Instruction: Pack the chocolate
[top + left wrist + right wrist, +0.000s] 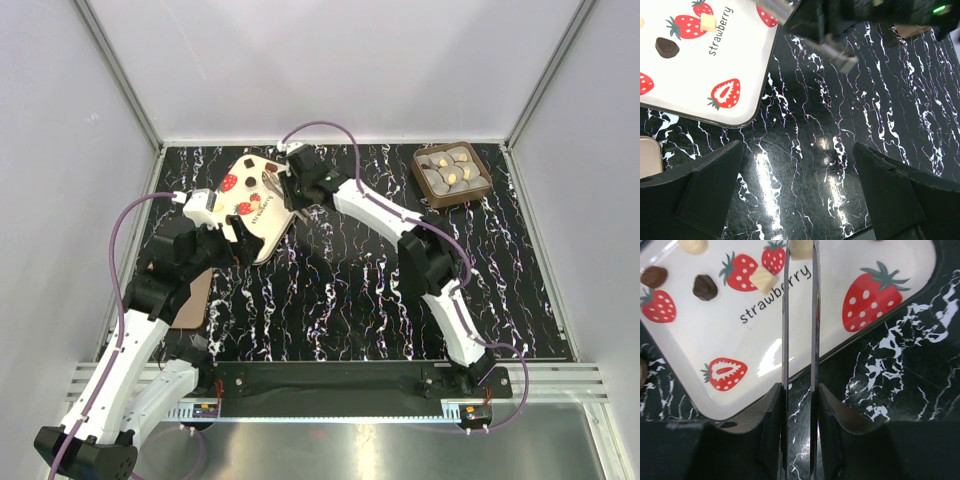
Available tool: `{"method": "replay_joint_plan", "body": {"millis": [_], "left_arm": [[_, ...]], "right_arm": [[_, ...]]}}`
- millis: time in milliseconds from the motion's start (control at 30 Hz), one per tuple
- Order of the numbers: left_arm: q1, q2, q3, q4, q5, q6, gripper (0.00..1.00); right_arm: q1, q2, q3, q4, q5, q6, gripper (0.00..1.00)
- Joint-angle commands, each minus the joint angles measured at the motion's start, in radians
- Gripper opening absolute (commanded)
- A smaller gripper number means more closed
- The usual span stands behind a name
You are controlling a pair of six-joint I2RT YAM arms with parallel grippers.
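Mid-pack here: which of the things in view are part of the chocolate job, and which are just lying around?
Part of the job:
chocolate pieces, dark brown and pale cream
brown tray to pack them in, far right of the table
strawberry tray with chocolates on it, with the right gripper at it

Lying about:
tan flat piece beneath the left arm

Overhead camera: I look down from high behind the rig across the whole black marbled table. Wrist cameras, both: close, facing down; all three share the strawberry-printed tray.
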Motion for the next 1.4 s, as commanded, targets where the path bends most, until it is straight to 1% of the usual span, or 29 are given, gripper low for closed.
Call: {"method": "replay_joint_plan", "body": {"millis": [0,100,133,200,233,367,400,500,567,633,667,767,900,1033,1367], "left_arm": [[0.005,-0.005,0.002,0.038,-0.023,0.016,0.99],[0.005,-0.006,0.002,0.037,-0.023,0.016,0.99],[0.005,-0.008,0.001,0.038,-0.023,0.016,0.99],[0.005,-0.008,0.002,0.037,-0.023,0.016,0.99],[0.005,-0.006,0.002,0.037,-0.023,0.014,0.99],[0.005,-0.006,0.002,0.037,-0.019,0.014,0.99],[0.005,-0.005,0.002,0.037,-0.019,0.014,0.99],[0.005,-0.003,0.002,0.04,-0.016,0.014,0.99],[0.005,0.0,0.001,0.038,-0.014,0.014,0.99],[0.005,0.003,0.001,0.041,-0.012,0.014,0.99],[0.005,0.005,0.001,0.041,-0.011,0.014,0.99],[0.005,0.008,0.001,0.041,-0.012,0.014,0.99],[0.005,0.009,0.001,0.04,-0.017,0.014,0.99],[0.005,0.009,0.001,0.037,-0.025,0.014,0.99],[0.005,0.011,-0.001,0.037,-0.022,0.016,0.99]], "right_arm": [[-0.055,-0.163,0.008,0.002,-0.019,0.03,0.31],[-0.105,-0.24,-0.014,-0.047,-0.02,0.041,0.31],[-0.144,-0.262,-0.038,-0.073,-0.019,0.042,0.31],[-0.184,-0.331,-0.075,-0.092,0.009,0.039,0.31],[-0.232,-0.358,-0.124,-0.106,0.016,0.038,0.31],[-0.345,-0.523,-0.285,-0.1,0.046,0.021,0.31],[-0.365,-0.548,-0.347,-0.097,0.047,0.018,0.31],[-0.448,-0.634,-0.452,-0.095,0.05,0.007,0.32],[-0.514,-0.674,-0.489,-0.096,0.061,-0.002,0.32],[-0.559,-0.688,-0.529,-0.1,0.052,-0.005,0.32],[-0.6,-0.693,-0.54,-0.101,0.037,-0.002,0.32],[-0.645,-0.678,-0.546,-0.129,-0.006,-0.004,0.33],[-0.692,-0.642,-0.554,-0.136,-0.014,-0.002,0.33],[-0.727,-0.618,-0.577,-0.104,-0.048,0.021,0.33],[-0.738,-0.576,-0.621,-0.049,-0.06,0.051,0.34]]}}
